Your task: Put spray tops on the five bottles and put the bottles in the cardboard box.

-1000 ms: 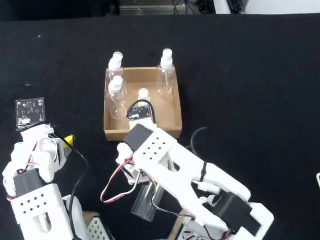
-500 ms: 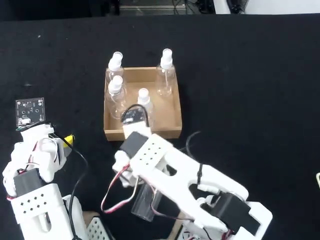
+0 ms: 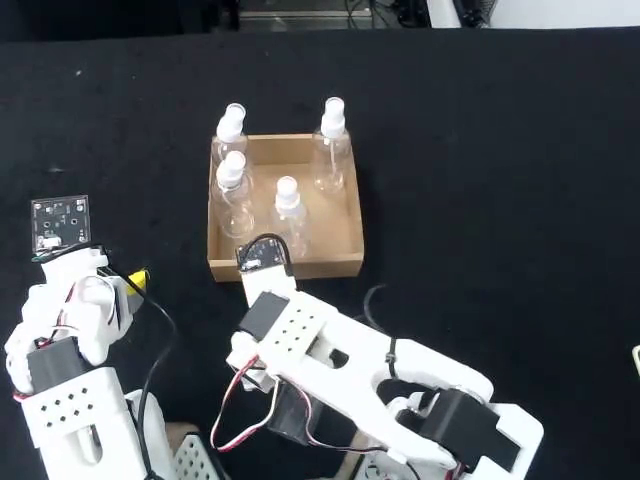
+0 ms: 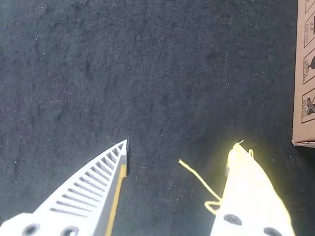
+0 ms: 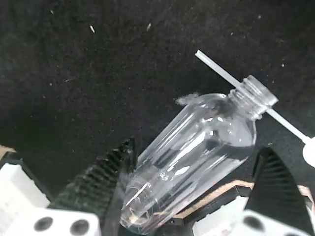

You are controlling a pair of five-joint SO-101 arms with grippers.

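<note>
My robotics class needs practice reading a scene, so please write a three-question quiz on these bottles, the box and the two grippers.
1. How many bottles stand in the cardboard box?
2. True or false: the bottle lying between the open fingers of the right gripper already has a spray top on it.
3. The left gripper is: A) shut on a bottle, B) open above the bare table, C) inside the box.

Key
1. Four, each with a spray top.
2. False. Its neck is bare.
3. B
</note>
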